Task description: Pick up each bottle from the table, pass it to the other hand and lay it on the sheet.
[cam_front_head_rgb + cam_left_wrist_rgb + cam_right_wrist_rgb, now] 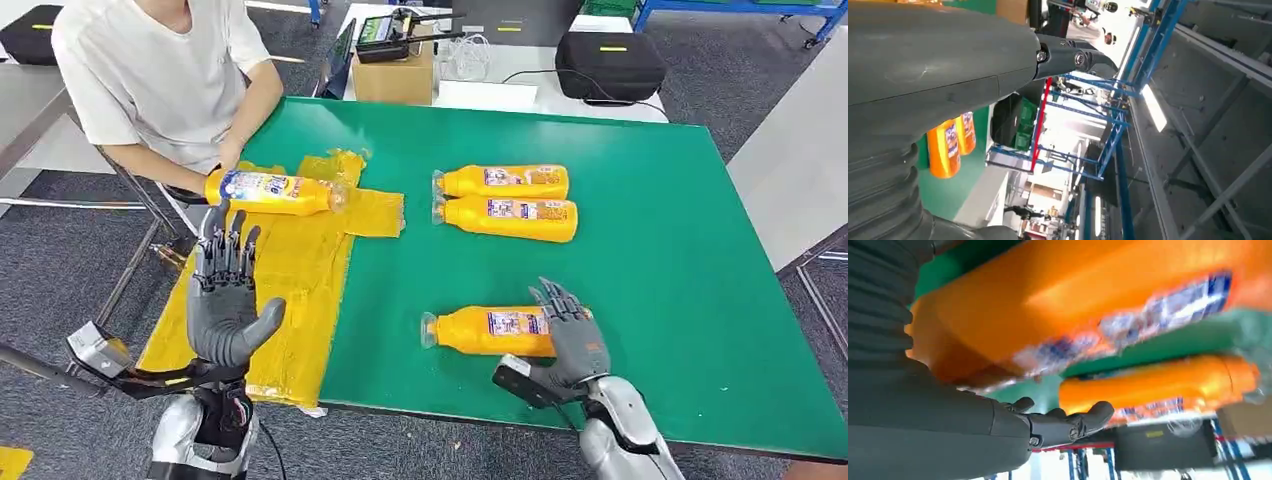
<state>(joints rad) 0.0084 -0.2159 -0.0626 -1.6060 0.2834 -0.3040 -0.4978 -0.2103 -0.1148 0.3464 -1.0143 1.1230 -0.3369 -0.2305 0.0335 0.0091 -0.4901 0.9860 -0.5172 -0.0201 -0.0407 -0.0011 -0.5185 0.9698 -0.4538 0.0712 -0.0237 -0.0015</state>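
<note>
The right hand (pixel 572 340) has its fingers (pixel 556 300) spread and released over the base end of the near bottle (pixel 487 331), not yet closed around it. That bottle lies on its side, long axis left-right, cap pointing left toward the yellow sheet (pixel 300 270). The left hand (pixel 228 300) hovers released above the sheet. Two more bottles (pixel 505 202) lie farther off on the green tabletop (pixel 680 300); a person (pixel 160 70) sits at the far left.

Close in now: the right hand (pixel 943 430) sits beside a blurred orange bottle (pixel 1058 310), fingers open. Beyond, another orange bottle (pixel 1153 385) lies on the green table (pixel 1158 342), with a black case (pixel 1160 445) behind it.
</note>
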